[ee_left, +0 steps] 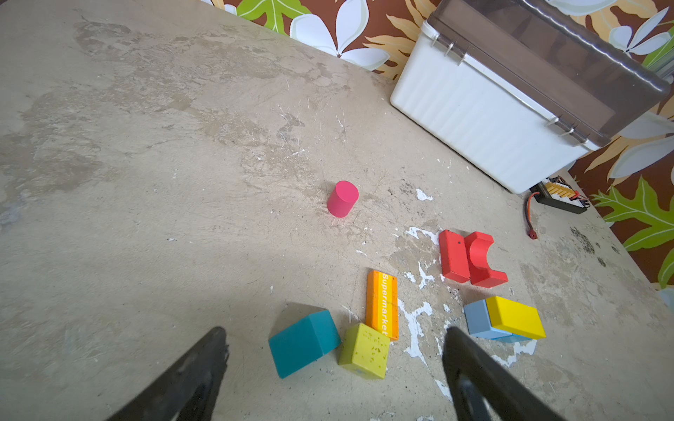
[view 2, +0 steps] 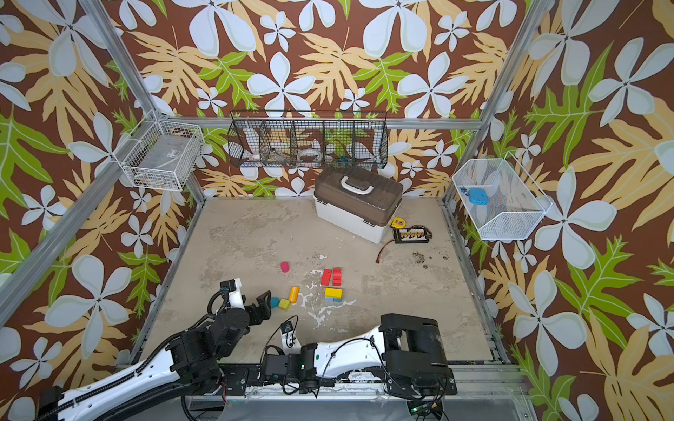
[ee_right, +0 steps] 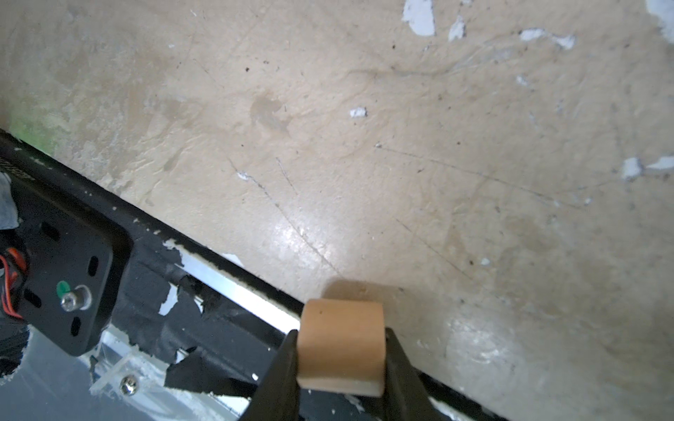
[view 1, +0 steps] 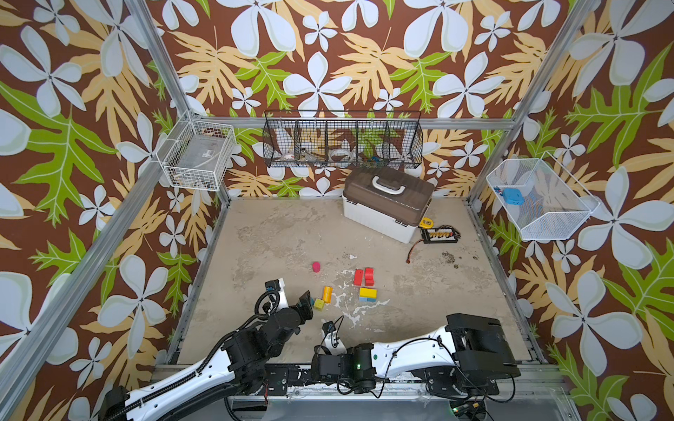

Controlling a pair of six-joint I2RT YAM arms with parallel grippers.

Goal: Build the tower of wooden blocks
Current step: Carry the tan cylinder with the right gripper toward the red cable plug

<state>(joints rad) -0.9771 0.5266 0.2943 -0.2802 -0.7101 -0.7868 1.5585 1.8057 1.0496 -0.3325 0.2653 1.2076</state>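
Arm pose: left gripper low over table, jaws spread wide, facing teal block and yellow-green cube, touching neither. Right gripper at near table edge, clamping bare wood block. Orange bar flat, long axis running away from left gripper. Red arch, upright pink cylinder beyond; white case at back.

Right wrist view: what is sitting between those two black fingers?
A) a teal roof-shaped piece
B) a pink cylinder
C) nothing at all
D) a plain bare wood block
D: a bare wood block sits between the two black fingers, one finger against each of its sides, just above the table's near edge.
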